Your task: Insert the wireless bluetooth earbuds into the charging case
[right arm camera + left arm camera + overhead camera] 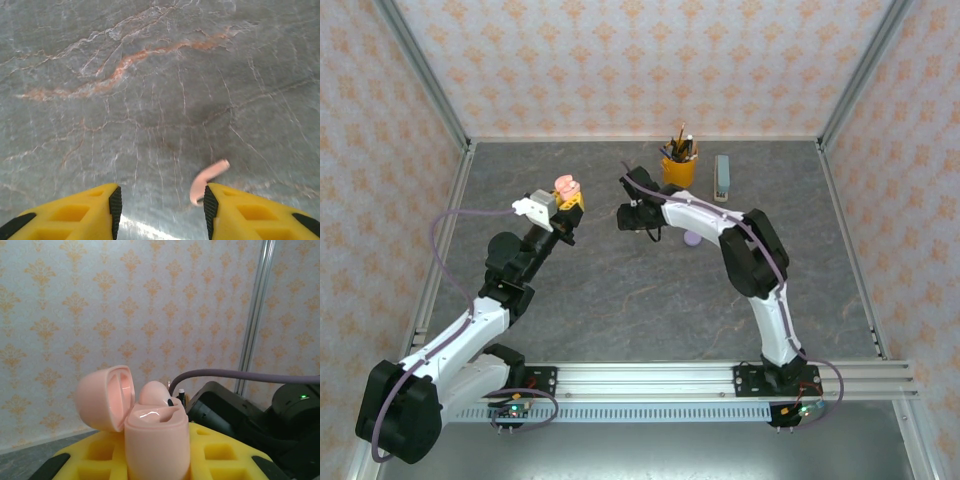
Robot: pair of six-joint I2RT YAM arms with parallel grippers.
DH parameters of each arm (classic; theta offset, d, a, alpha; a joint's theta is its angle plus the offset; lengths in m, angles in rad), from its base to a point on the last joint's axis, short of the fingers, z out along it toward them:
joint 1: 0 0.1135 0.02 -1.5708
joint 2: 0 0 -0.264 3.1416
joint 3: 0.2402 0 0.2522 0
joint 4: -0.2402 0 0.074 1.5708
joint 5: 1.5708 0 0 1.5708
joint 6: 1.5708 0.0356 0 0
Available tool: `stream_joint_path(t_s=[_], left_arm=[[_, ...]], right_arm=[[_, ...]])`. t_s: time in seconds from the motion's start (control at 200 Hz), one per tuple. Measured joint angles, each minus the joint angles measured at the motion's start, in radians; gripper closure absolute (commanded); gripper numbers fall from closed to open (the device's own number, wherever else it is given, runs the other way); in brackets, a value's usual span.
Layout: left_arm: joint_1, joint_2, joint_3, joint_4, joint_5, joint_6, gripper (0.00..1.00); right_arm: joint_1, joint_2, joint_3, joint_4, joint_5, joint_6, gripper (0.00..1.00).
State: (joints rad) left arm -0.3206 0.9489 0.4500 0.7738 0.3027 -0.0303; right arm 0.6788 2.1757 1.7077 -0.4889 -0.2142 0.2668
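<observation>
Both arms are of one build. The left arm (460, 335) and the right arm (775, 335) have white shell links joined by rounded black joint housings. A lilac cable (240, 373) runs along each arm.

Each base is a black plate bolted to a ribbed aluminium rail (650, 378) at the near edge. Below it hangs a small circuit board (515, 408) with coloured wiring.

We note a white bracket (533, 209) at the left wrist. The right gripper (160, 200) has yellow fingers (75, 212) moulded with square recessed pockets, and black pads (115, 210) line their inner faces. The left gripper (567, 195) is yellow too.

A green indicator light (302, 396) glows on one black housing.
</observation>
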Motion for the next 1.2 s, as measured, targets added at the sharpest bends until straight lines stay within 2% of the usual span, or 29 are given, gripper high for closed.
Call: stream_joint_path(t_s=[0.265,0.535,0.736,0.966,1.196], left_arm=[[0.0,0.0,0.0,0.0,-0.005,-0.008,1.0],[0.0,0.0,0.0,0.001,-0.005,-0.025,1.0],[0.0,0.0,0.0,0.001,-0.005,-0.026,1.0],[0.0,0.0,0.0,0.001,-0.005,-0.027,1.0],[0.0,0.0,0.0,0.001,-0.008,-0.027,1.0]], right_arm=[[-0.035,0.122,0.108,-0.045,-0.032,0.002,0.53],[-0.039,0.121,0.105,-0.055,-0.053,0.002,0.55],[-0.04,0.044,-0.031,0.008,-0.107,0.022,0.58],[-0.031,-0.091,-0.249,0.078,-0.183,0.08,0.58],[0.011,-0.176,-0.324,0.07,-0.108,0.13,0.51]])
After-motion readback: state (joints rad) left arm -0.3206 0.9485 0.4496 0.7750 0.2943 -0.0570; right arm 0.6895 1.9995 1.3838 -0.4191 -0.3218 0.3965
